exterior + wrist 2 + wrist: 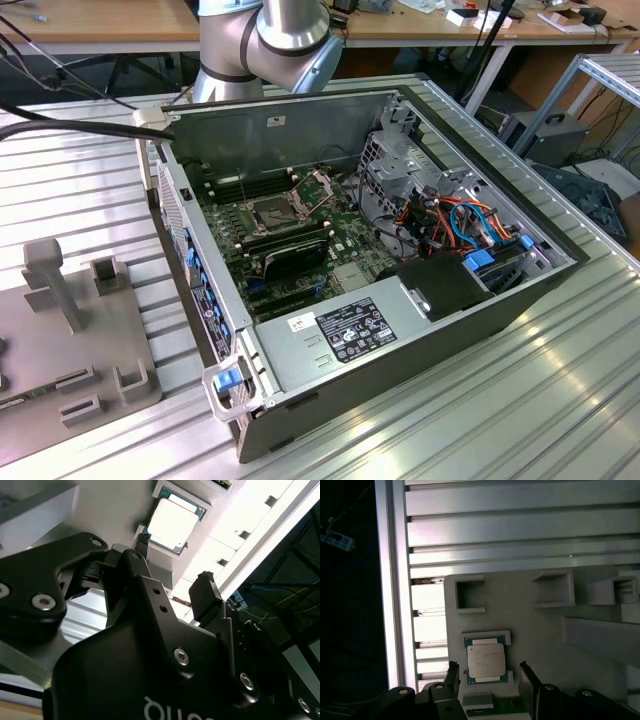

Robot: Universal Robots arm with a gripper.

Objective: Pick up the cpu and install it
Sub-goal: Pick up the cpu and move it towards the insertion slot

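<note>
Over the pale grey moulded fixture plate [540, 630], the black two-finger gripper [489, 672] hangs with its fingers released, one on each side of the square, silver-lidded, green-edged cpu [486, 661]. The cpu lies flat in a shallow grey nest on that plate, and we see nothing touching it.

We judge the risk to lie in the closing. The chip is thin and sits low between the nest walls, so fingers that come in off-centre or too high could pinch the nest instead, tilt the chip, or hold it by too little edge and let it slip. A skewed hold would matter at the black square socket [272, 210] inside the open grey metal computer case [290, 125], where we expect little tolerance.

The plate rests on a ribbed aluminium table [480, 400], shiny and hard, so a dropped chip would skid or fall into a groove. Wooden desks [100, 25] and loose cables stand behind, and the silver robot arm [265, 35] rises beyond the case.
</note>
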